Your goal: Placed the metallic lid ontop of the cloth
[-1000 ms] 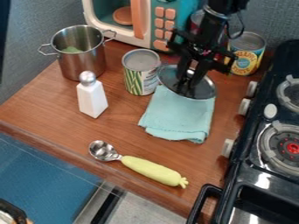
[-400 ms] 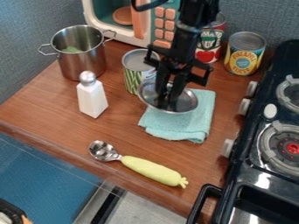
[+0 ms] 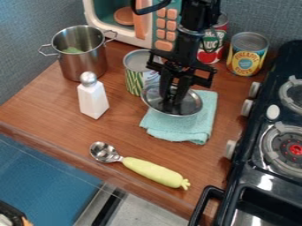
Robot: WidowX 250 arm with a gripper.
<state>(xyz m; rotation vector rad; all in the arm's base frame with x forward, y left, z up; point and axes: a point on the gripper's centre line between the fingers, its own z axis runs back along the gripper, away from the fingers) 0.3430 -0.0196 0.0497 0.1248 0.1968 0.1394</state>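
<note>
Gripper: The black gripper [image 3: 171, 101] is hanging over the cloth's upper left part, its jaws clasping the lid near the middle, where the knob is presumably sitting.
Lid: The metallic lid [image 3: 192, 103] is overlapping the folded cloth [image 3: 182, 128] in the view, its left side reaching past the cloth's edge; whether its underside is touching the fabric, I cannot tell.
Step in hand: The arm is probably doing the last of the placing, with centring, lowering and letting go remaining.
Centring: Good work here is shifting the lid a little toward the cloth's middle, to the right and toward the camera, so that the rim is getting fabric under it all round.
Striped can: The lid's far left rim is lying very near the striped can [image 3: 137, 70] (the one neighbour really worth watching), so easing away from it before lowering is making sense.
Lowering: Going down slowly and levelling the rim is helping the lid settle flat; pressing hard is risking bunching the soft folds.
Release: Waiting until the cloth is bearing the weight, then parting the jaws evenly and rising straight, is keeping the knob from snagging and the lid from tipping or sliding.
</note>
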